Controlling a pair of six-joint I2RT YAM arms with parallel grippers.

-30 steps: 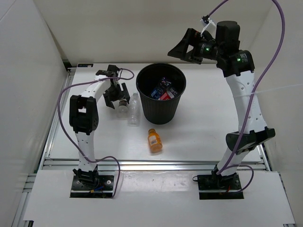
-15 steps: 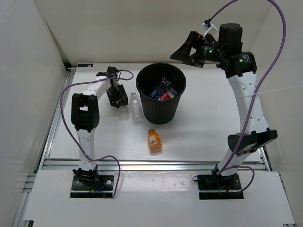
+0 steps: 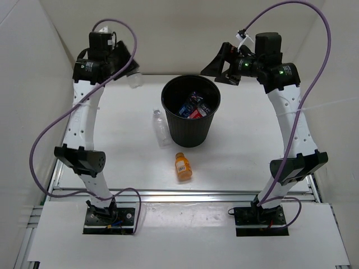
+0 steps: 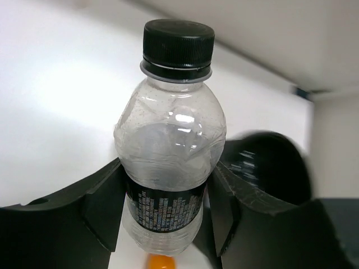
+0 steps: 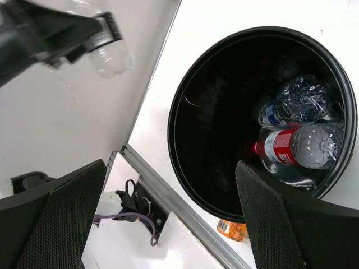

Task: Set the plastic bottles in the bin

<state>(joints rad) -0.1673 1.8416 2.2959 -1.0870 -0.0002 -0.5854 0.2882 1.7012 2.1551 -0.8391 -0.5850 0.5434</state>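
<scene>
My left gripper (image 3: 128, 72) is raised high at the back left, shut on the clear black-capped bottle (image 4: 168, 151), which stands upright between the fingers (image 4: 104, 207). To the right of it stands the black bin (image 3: 190, 131), with a blue-labelled bottle (image 5: 291, 103) and a red-labelled bottle (image 5: 297, 145) inside. A second clear bottle (image 3: 161, 128) lies on the table left of the bin. The short orange bottle (image 3: 183, 166) lies in front of the bin. Open and empty, my right gripper (image 3: 220, 60) hovers above the bin's back right rim (image 5: 175, 120).
White walls enclose the table on the left, back and right. A metal rail (image 3: 179, 194) runs along the near edge in front of both arm bases. Purple cables loop off each arm.
My left gripper shut on the black-capped bottle lying beside the other clear bottle, then lifted it high toward the back left. The right arm has barely moved.
</scene>
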